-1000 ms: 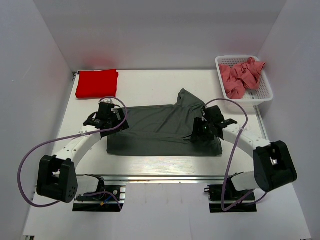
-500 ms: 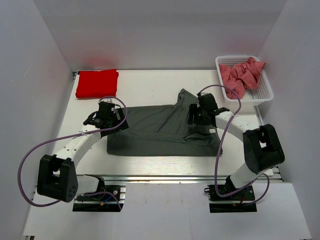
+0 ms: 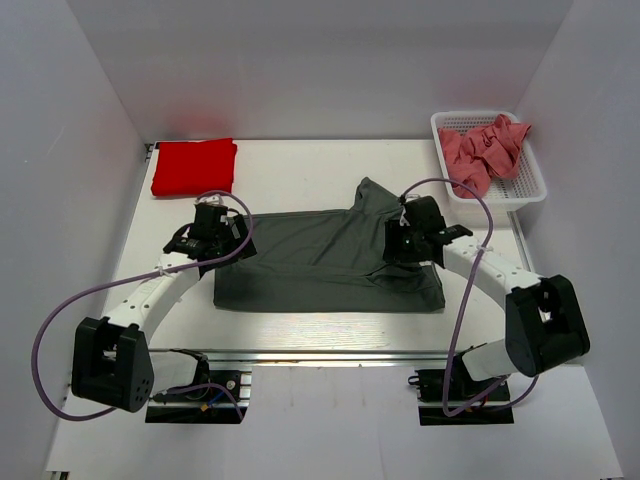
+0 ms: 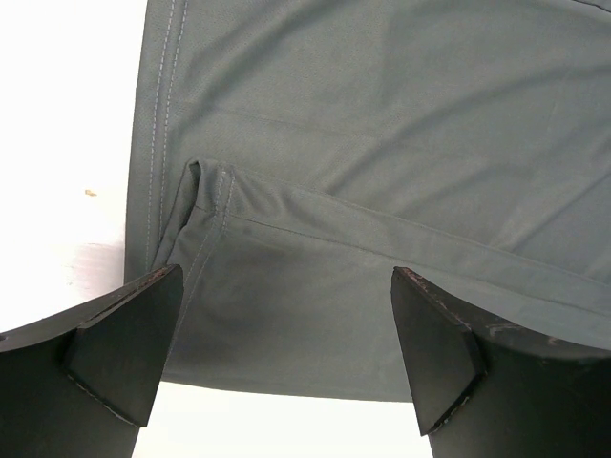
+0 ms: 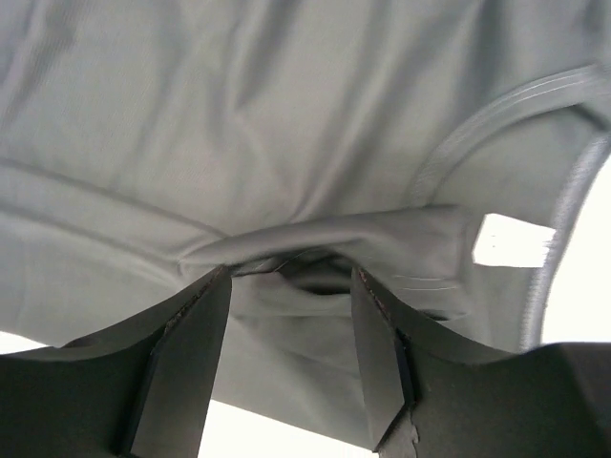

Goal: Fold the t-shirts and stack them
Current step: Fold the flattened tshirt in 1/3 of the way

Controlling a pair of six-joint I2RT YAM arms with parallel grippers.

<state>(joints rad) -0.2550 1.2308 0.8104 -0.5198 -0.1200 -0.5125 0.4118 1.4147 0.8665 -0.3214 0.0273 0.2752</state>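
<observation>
The dark grey t-shirt [image 3: 320,260] lies spread across the middle of the table [image 3: 300,175]. At its 9 o'clock edge the left gripper [image 4: 286,286] hovers over the hem, released, fingers wide apart. At 3 o'clock, near the collar, the right gripper [image 5: 291,272] is open above a raised ridge of the grey fabric. Farther back, a folded red t-shirt [image 3: 194,166] sits at 10 o'clock, and crumpled pink t-shirts [image 3: 480,150] fill the white basket [image 3: 532,192] at 2 o'clock.
</observation>
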